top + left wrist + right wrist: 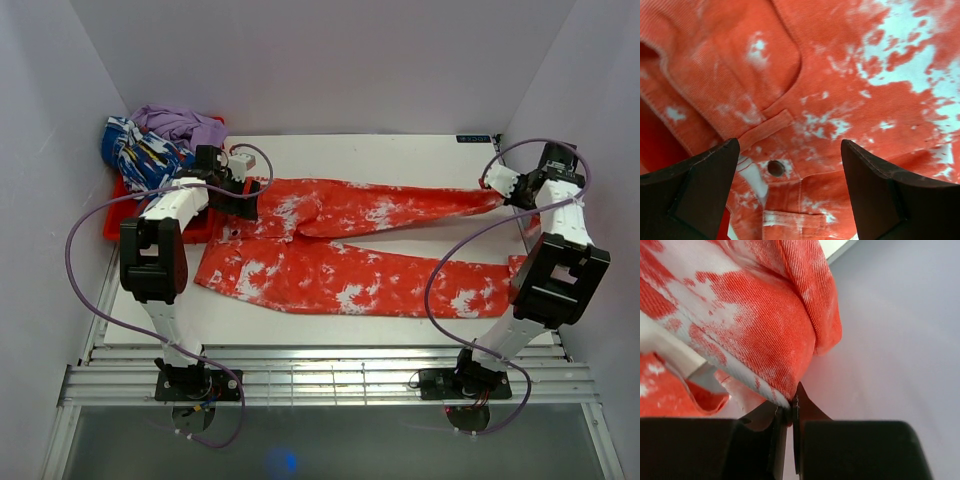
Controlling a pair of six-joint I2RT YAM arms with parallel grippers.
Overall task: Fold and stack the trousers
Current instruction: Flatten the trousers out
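The orange-red trousers (350, 245) with white blotches lie spread across the white table, waistband at the left and both legs running right. My left gripper (243, 205) hovers over the waistband (790, 165), its jaws wide open on either side of the button (775, 167) with nothing between them. My right gripper (502, 193) is at the far leg's cuff at the right. In the right wrist view its jaws are shut on the cuff's hem (785, 400), and the leg fabric (765, 325) bunches above the fingertips.
A red bin (118, 222) at the back left holds a blue-and-white patterned garment (140, 155) and a purple garment (185, 125). Purple walls close in on the left, back and right. A slatted rail (330, 375) runs along the near edge by the arm bases.
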